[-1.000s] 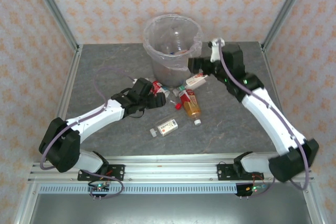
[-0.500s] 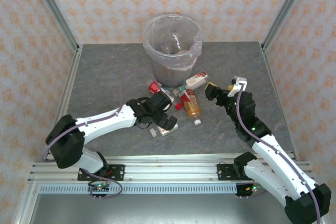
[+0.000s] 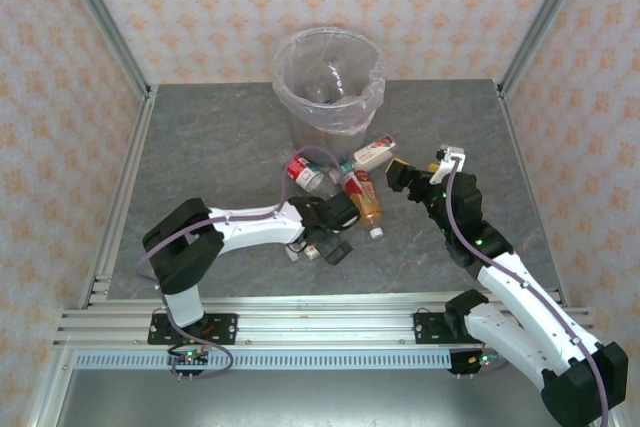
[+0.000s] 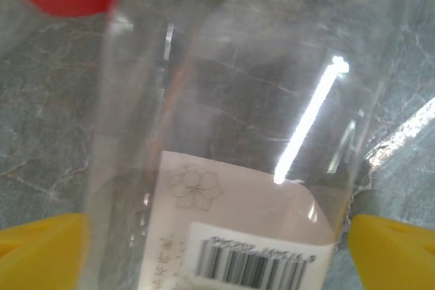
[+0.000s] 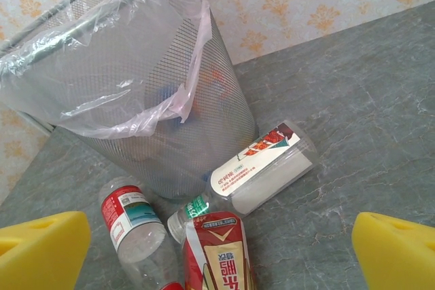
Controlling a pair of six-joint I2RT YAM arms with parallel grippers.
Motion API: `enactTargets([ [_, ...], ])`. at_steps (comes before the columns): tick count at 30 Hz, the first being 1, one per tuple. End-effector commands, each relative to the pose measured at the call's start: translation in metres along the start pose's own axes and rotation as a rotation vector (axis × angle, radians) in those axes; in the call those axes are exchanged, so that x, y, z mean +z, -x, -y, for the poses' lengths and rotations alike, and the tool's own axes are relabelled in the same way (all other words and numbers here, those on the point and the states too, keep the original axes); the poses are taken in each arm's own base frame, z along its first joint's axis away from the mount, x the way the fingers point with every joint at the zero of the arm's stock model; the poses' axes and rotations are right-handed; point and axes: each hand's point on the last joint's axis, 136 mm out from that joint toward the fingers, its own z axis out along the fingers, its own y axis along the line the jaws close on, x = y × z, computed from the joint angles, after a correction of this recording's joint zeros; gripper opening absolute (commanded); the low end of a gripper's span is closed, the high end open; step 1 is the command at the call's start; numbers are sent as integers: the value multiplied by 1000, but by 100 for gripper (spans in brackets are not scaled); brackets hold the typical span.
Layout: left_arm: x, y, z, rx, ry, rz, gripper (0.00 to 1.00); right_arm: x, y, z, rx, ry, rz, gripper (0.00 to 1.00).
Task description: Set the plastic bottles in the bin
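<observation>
Left gripper [image 3: 336,246], jaws apart, is straddling a white-labelled bottle [image 4: 224,134]; clamping it, then lifting toward the bin [image 3: 318,132], looks next.

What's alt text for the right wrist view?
A mesh bin lined with a clear bag stands on a grey table, three plastic bottles lying at its foot: white-labelled, red-and-teal-labelled, red-labelled. The open right gripper's fingertips frame the bottom corners.

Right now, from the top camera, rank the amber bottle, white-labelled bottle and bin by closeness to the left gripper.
1. Amber bottle, just right of the left gripper.
2. White-labelled bottle, farther back.
3. Bin, farthest, at the back.
</observation>
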Motion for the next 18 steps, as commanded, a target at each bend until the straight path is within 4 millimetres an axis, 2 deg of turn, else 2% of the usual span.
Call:
enactTargets([
  [1,1,-1,-1,96,66,-28,95,-1,12,-1,31,-11,37,99],
  [6,11,-5,-1,117,79,-72,88,1,10,3,46,-29,36,99],
  [12,13,0,2,105,66,-56,84,8,7,4,59,-41,22,99],
  [18,15,-1,11,104,17,-64,72,12,4,6,58,-60,3,99],
])
